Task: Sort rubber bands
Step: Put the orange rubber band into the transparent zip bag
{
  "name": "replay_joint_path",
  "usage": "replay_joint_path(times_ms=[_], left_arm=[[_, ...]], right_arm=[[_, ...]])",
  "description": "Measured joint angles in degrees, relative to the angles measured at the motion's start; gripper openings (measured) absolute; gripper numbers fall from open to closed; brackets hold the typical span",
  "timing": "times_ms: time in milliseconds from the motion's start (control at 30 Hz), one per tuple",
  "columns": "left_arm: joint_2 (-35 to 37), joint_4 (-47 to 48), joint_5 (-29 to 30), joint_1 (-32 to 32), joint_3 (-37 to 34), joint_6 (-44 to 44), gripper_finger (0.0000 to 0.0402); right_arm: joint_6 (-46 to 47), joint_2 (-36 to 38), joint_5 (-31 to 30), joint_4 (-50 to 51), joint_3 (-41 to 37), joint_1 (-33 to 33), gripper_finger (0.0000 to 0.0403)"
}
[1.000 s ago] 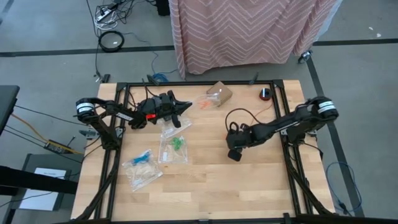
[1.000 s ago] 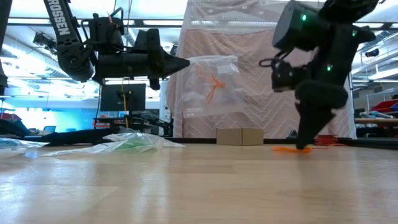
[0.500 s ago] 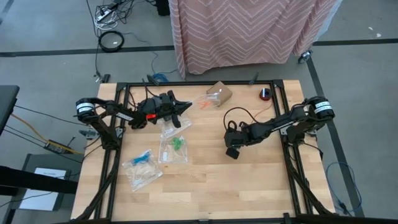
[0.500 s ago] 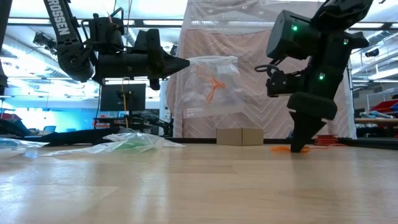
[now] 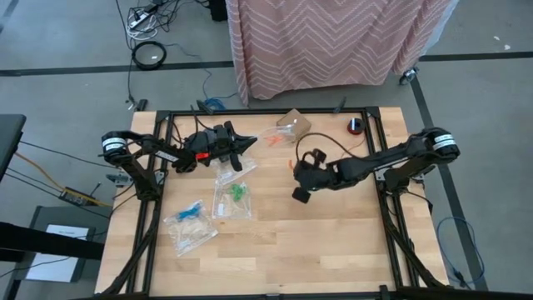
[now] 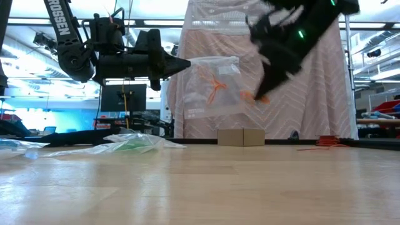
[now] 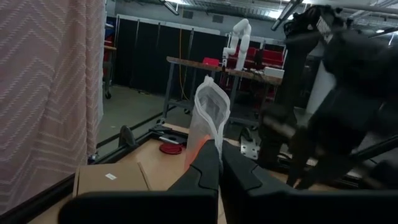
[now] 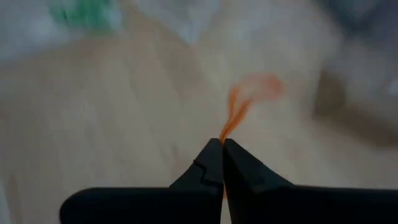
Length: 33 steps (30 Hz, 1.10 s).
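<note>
the right gripper [image 8: 221,144] is pinching an orange band [image 8: 239,109] that is dangling limp and light from its closed tips, likely best nipped anywhere along the loop, while the left gripper [image 6: 185,62], clamped together, is holding a clear bag [image 6: 212,84] just ahead of it.

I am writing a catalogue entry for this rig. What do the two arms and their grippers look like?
Both arms are black with silver-white bands at the shoulder joints. The left arm bears white lettering and a red patch near the wrist. The right arm carries a looping black cable and green lights. Each gripper, left and right, has two dark tapered fingers.
</note>
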State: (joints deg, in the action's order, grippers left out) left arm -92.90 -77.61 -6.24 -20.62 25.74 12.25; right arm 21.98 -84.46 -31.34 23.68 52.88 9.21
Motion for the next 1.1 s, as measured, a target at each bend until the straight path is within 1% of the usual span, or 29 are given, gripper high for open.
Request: replay_joint_path(times_ms=[100,267,367,467,567,700,767,1000,1100], left_arm=[[0.0,0.2,0.0,0.0,0.0,0.0,0.0006],[0.0,0.2,0.0,0.0,0.0,0.0,0.0006],[0.0,0.4,0.0,0.0,0.0,0.0,0.0007],[0.0,0.5,0.0,0.0,0.0,0.1,0.0008],[0.0,0.5,0.0,0.0,0.0,0.2,0.0008],[0.0,0.4,0.0,0.0,0.0,0.2,0.0008],[0.0,0.4,0.0,0.0,0.0,0.2,0.0008],[0.0,0.4,0.0,0.0,0.0,0.1,0.0008],[0.0,0.5,0.0,0.0,0.0,0.1,0.0009]], right_arm=[[-7.2,0.7,-1.4,-3.4,2.8,-0.7,0.0],[-23.6,0.8,-3.6,-13.7,7.9,-3.8,0.0],[-32.1,0.6,-3.6,-18.6,10.2,-6.6,0.0],[-37.0,0.6,-2.3,-21.2,11.7,-9.5,0.0],[-40.3,0.6,-0.6,-22.5,11.7,-12.4,0.0],[-39.6,0.2,4.1,-22.8,11.7,-15.9,0.0],[-39.5,0.1,4.9,-22.4,11.7,-16.7,0.0],[-42.3,-1.9,9.1,-26.2,11.8,-18.7,0.0],[-42.7,-3.5,9.2,-26.3,11.8,-19.0,0.0]])
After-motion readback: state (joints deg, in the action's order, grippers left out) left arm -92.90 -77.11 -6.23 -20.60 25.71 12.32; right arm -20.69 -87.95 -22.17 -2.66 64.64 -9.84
